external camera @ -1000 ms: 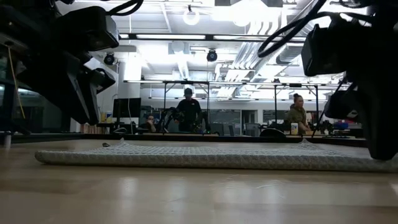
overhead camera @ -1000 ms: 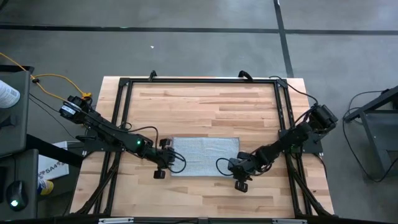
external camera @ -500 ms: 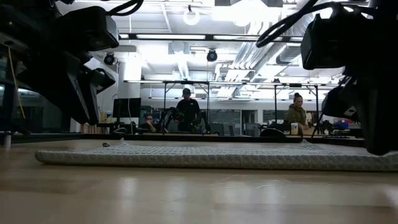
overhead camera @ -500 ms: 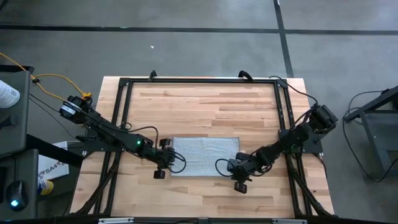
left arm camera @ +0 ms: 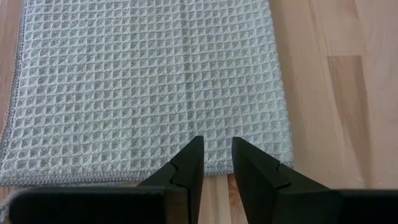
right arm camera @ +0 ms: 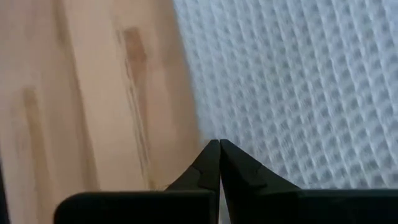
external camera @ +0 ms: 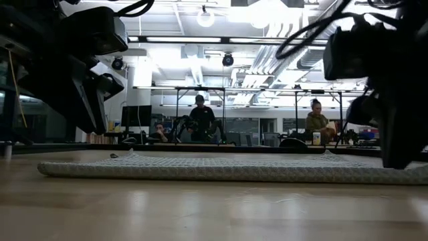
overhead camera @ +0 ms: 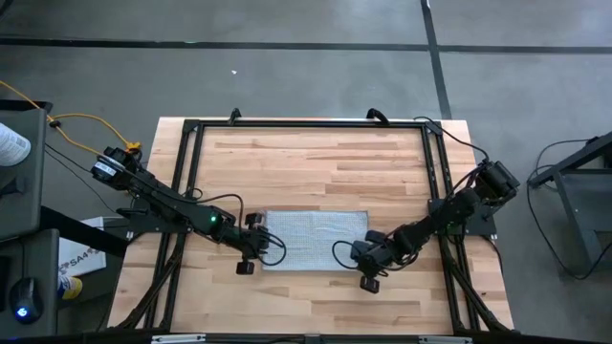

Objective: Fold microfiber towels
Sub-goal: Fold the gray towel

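Surface: wooden table (overhead camera: 316, 162) is bearing the towel (overhead camera: 314, 239) at lower centre, lying long side left-right.
Left gripper (left arm camera: 216, 154): hovering slightly parted at the towel's left edge.
Right gripper (right arm camera: 219, 149): hovering pinched, empty, at its right edge.

Bare table (overhead camera: 316, 167) behind towel (overhead camera: 314, 238), wide open betw frame rails (overhead camera: 306, 123). Narrow free strip in front of towel. L gripper (overhead camera: 256, 244) crowds towel's left edge, R gripper (overhead camera: 360, 256) its right front corner. Cables (overhead camera: 279, 250) looped by both.
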You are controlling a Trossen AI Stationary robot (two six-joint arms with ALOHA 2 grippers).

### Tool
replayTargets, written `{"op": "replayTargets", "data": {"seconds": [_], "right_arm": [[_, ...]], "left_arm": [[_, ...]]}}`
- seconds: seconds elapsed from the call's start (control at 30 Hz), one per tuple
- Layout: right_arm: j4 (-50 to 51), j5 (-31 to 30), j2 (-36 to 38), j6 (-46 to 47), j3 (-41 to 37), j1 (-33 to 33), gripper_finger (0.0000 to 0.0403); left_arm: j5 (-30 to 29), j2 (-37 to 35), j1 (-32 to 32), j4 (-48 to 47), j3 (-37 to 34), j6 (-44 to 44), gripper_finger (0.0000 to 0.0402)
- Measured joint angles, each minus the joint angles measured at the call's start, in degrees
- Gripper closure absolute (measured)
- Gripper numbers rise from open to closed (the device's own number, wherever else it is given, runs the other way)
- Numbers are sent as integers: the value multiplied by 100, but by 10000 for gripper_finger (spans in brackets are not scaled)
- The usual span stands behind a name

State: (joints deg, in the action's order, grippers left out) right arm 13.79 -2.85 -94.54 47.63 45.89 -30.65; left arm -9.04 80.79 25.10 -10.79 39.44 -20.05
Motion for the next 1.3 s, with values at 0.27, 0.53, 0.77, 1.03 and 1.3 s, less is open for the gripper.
{"op": "replayTargets", "data": {"seconds": [0.27,0.53,0.77,1.03,1.3], "right_arm": [[32,329,0,83,0,0,401],[53,314,0,186,0,-11,401],[64,319,-72,208,0,-11,401],[-204,726,-263,229,12,-7,401],[-372,703,299,69,-2,-48,401]], "left_arm": [[0,0,0,13,2,-11,318],[0,0,0,15,2,-9,318],[77,0,2,12,2,-48,318],[108,0,2,-4,2,-122,318],[113,0,2,-1,2,-122,318]]}}
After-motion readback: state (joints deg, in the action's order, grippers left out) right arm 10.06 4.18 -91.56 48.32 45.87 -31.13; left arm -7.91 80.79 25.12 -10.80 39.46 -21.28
